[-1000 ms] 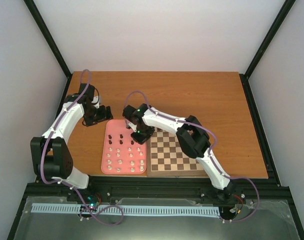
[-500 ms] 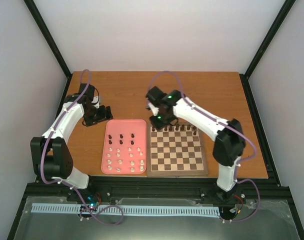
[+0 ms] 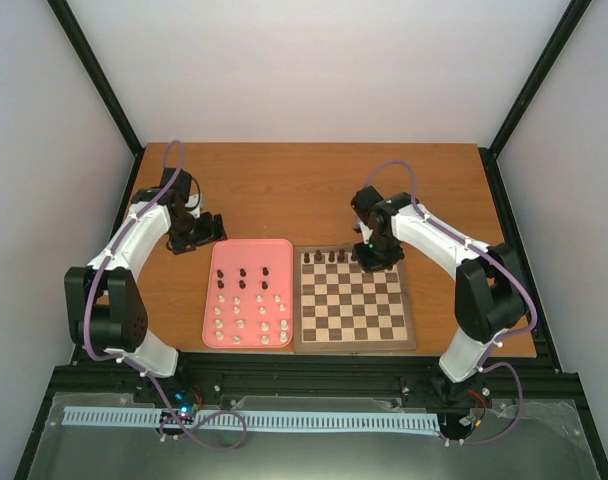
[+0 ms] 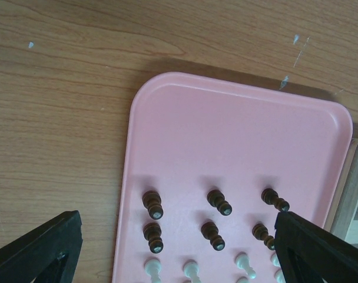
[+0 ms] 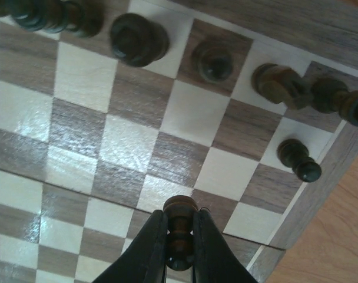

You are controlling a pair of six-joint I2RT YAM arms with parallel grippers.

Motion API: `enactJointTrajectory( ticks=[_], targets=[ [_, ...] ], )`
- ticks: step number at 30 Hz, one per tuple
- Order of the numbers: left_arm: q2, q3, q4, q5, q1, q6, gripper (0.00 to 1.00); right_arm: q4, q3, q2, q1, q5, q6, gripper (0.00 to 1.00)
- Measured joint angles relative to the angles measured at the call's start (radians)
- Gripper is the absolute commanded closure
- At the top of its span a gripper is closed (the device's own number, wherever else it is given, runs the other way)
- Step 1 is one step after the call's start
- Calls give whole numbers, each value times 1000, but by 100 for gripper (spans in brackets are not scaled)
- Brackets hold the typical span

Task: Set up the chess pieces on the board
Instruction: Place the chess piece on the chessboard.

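Within the last second the right arm (image 3: 424, 230) has swung off the pink tray (image 3: 249, 247), passed the 11 o'clock corner of the board (image 3: 354, 346) and now hangs over the far rank, toward 1 o'clock. The right jaws are pinching a dark piece (image 5: 181, 207) upright by its stem. In the wrist view it sits above the squares near the board's 1 o'clock corner, apparently not yet set down. A line of dark pieces (image 5: 135, 38) already stands along the far rank, with a single one (image 5: 298, 160) on the next rank by the 3 o'clock edge. The carried piece is probably meant for a square beside that one. So one more dark piece has crossed from tray to board, and the step in hand is lowering and releasing it. The left arm (image 3: 134, 235) has not moved. The left jaws are spread wide and hold nothing, low over the bench (image 3: 314, 190) at the tray's 10 o'clock. Six dark pieces (image 4: 214, 203) remain on the tray, with cream pieces (image 3: 249, 325) toward its 6 o'clock end, so much of the job is still ahead.
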Motion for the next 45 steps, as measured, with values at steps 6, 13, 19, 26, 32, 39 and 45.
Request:
enactJointTrajectory(
  ticks=[6,13,19,26,32,39,45],
  targets=[
    [13,11,-1,0,0,0,0,53,-31,0,-39,14,8,97],
    [18,24,-3,-4,0,0,0,100,-36,39,-86,24,7,97],
    [25,35,-3,-6,0,0,0,122,-36,75,-109,25,-1,96],
    [34,44,-3,-10,0,5,0,129,-36,98,-127,22,-11,95],
    [39,48,-3,-11,0,5,0,130,-36,108,-129,14,-19,94],
    [52,51,-3,-11,0,5,0,132,-36,118,-129,-2,-24,90],
    [58,60,-4,-11,0,5,0,135,-36,120,-129,-2,-28,84]
  ],
)
